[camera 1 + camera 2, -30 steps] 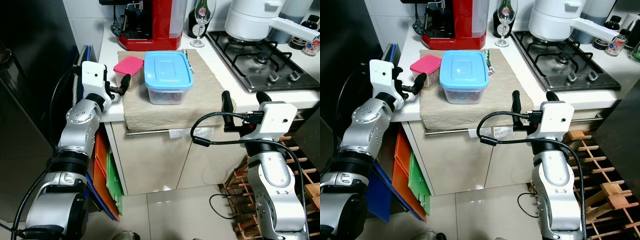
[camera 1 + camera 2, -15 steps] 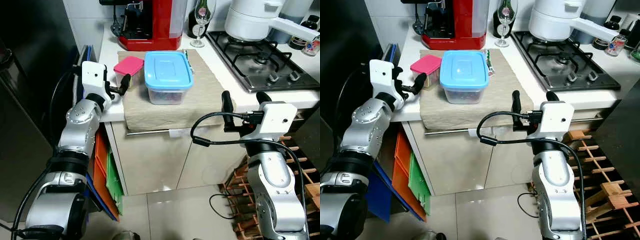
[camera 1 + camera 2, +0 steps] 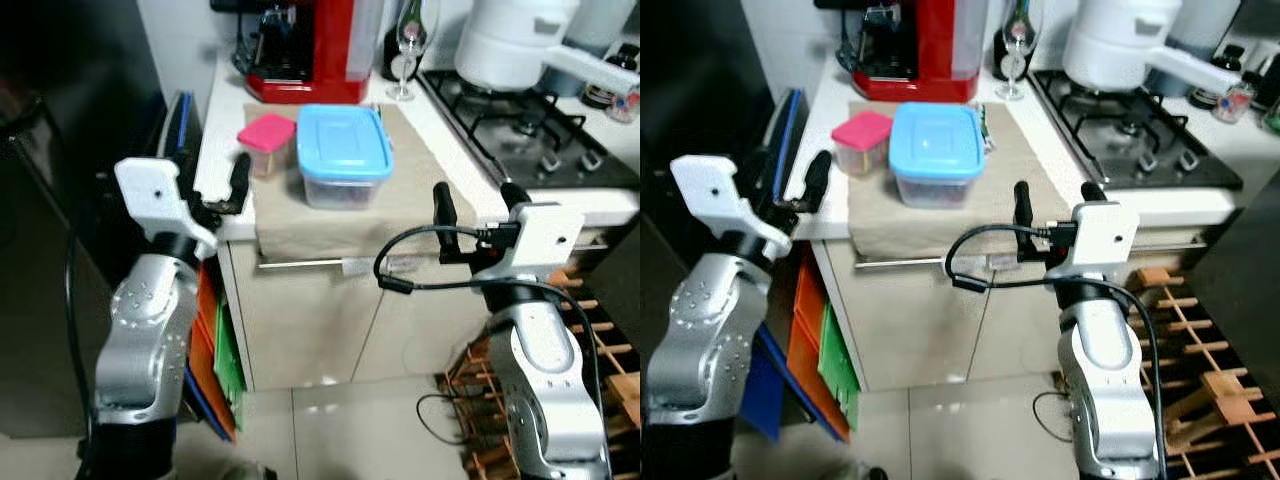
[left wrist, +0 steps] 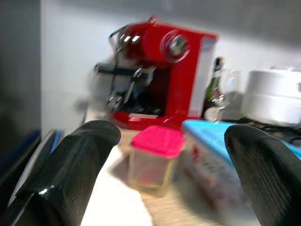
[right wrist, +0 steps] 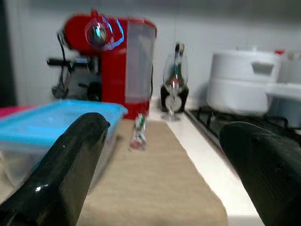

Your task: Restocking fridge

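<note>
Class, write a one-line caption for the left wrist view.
Open left gripper faces a pink-lidded tub before a red coffee machine.

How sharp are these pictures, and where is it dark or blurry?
Both eye views are softly blurred, darkest along the left side. In the left wrist view the red coffee machine and pink-lidded small container are smeared. The right wrist view is soft too, with the blue-lidded clear container hazy.

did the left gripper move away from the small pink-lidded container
Yes. The left gripper has pulled back from the small pink-lidded container to the counter's front-left edge.
</note>
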`<state>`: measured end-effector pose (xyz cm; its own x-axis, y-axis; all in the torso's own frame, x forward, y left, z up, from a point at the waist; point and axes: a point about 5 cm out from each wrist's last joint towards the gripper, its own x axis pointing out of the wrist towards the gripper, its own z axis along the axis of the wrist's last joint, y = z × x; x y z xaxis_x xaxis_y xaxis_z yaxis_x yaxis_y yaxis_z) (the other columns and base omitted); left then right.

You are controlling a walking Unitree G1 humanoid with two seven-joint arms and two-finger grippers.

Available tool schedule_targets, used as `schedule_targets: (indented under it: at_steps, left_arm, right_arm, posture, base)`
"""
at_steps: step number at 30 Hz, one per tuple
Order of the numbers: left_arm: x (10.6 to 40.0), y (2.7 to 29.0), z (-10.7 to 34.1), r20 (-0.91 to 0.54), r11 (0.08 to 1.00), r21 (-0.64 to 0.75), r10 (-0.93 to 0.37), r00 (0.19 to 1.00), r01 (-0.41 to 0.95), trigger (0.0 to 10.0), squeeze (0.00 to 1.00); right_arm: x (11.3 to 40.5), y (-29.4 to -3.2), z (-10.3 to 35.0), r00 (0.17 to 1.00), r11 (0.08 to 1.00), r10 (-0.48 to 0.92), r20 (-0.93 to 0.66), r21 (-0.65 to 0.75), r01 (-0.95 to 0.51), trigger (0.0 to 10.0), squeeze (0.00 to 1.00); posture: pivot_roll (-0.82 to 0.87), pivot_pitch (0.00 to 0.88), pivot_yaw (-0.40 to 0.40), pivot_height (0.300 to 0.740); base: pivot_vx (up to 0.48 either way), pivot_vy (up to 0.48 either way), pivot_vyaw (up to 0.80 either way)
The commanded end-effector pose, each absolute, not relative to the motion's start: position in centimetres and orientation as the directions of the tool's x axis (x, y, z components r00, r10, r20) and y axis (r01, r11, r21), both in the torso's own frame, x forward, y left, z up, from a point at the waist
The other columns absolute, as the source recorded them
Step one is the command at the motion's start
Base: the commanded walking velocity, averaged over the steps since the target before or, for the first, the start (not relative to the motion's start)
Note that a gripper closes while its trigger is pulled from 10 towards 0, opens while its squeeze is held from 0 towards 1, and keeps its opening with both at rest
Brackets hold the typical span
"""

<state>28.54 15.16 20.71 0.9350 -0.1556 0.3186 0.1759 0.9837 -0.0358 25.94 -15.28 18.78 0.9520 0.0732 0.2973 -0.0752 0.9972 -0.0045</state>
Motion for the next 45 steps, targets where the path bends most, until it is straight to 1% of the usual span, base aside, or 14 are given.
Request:
schedule_targets:
  at_steps: [1,3,4,6,7,12,15,18,21,25,37,41,45]
  left_arm:
    - [28.0,14.5,21.3,0.350,0.983,0.003,-0.172,0.921,0.183,10.0,0.00]
    - [27.7,14.4,21.3,0.347,0.983,0.012,-0.177,0.921,0.184,10.0,0.00]
    - [26.7,14.2,20.9,0.300,0.984,0.025,-0.178,0.937,0.179,10.0,0.00]
    - [26.5,14.2,20.5,0.277,0.985,0.018,-0.169,0.946,0.171,10.0,0.00]
    - [26.7,14.2,20.1,0.256,0.988,0.026,-0.156,0.954,0.155,10.0,0.00]
    - [27.7,14.1,19.8,0.246,0.990,0.035,-0.138,0.959,0.134,10.0,0.00]
    - [28.3,14.2,19.4,0.211,0.993,0.053,-0.111,0.971,0.102,10.0,0.00]
    - [28.5,14.1,19.6,0.215,0.993,0.068,-0.108,0.971,0.095,10.0,0.00]
    - [28.9,14.0,20.0,0.219,0.993,0.086,-0.098,0.971,0.081,10.0,0.00]
    - [29.2,13.5,19.8,0.211,0.992,0.088,-0.113,0.971,0.096,10.0,0.00]
    - [29.6,13.7,19.7,0.209,0.993,0.073,-0.105,0.972,0.091,10.0,0.00]
    - [29.8,13.7,19.6,0.207,0.993,0.091,-0.092,0.974,0.075,10.0,0.00]
    - [30.1,14.5,19.3,0.194,0.994,0.112,-0.032,0.980,0.010,10.0,0.00]
  right_arm:
    - [26.0,-15.5,18.9,0.948,0.998,0.066,0.312,-0.003,-0.068,10.0,0.00]
    - [26.0,-15.5,18.9,0.947,0.998,0.063,0.315,-0.004,-0.065,10.0,0.00]
    - [25.8,-15.7,18.8,0.947,0.998,0.060,0.316,-0.012,-0.059,10.0,0.00]
    - [25.8,-15.7,18.7,0.948,0.998,0.058,0.312,-0.013,-0.057,10.0,0.00]
    - [25.9,-15.7,18.4,0.951,0.998,0.058,0.305,-0.011,-0.058,10.0,0.00]
    - [26.5,-15.5,18.1,0.955,0.997,0.074,0.288,-0.023,-0.070,10.0,0.00]
    - [26.9,-15.3,18.0,0.955,0.997,0.081,0.286,-0.026,-0.077,10.0,0.00]
    - [27.0,-15.2,17.9,0.954,0.996,0.090,0.286,-0.026,-0.086,10.0,0.00]
    - [27.2,-15.2,17.9,0.953,0.996,0.090,0.288,-0.021,-0.088,10.0,0.00]
    - [27.3,-15.0,17.8,0.953,0.995,0.098,0.286,-0.021,-0.096,10.0,0.00]
    - [27.5,-15.2,17.6,0.955,0.995,0.097,0.279,-0.031,-0.092,10.0,0.00]
    - [27.6,-15.2,17.6,0.954,0.995,0.098,0.282,-0.030,-0.093,10.0,0.00]
    - [27.7,-15.1,17.8,0.951,0.995,0.105,0.290,-0.029,-0.100,10.0,0.00]
  posture:
    - [-0.04,0.000,-0.019,0.740]
    - [-0.04,0.000,-0.019,0.740]
    - [-0.05,0.000,-0.018,0.740]
    - [-0.05,0.000,-0.018,0.740]
    - [-0.05,0.000,-0.019,0.740]
    - [-0.05,0.000,-0.017,0.740]
    - [-0.05,0.000,-0.010,0.740]
    - [-0.05,0.000,-0.010,0.740]
    - [-0.05,0.000,-0.010,0.740]
    - [-0.05,0.000,-0.010,0.740]
    - [-0.06,0.000,-0.009,0.740]
    - [-0.06,0.000,-0.013,0.740]
    - [-0.06,0.000,-0.013,0.740]
  base:
    - [0.000,0.000,0.00]
    - [0.000,0.000,0.00]
    - [0.000,0.000,0.00]
    - [0.000,0.000,0.00]
    - [0.000,0.000,0.00]
    - [0.000,0.000,0.00]
    - [0.000,0.480,-0.76]
    - [0.000,0.480,-0.25]
    - [0.000,0.000,0.00]
    - [0.000,0.000,0.00]
    - [0.000,0.000,0.00]
    - [0.000,0.000,0.00]
    - [0.000,0.000,0.00]
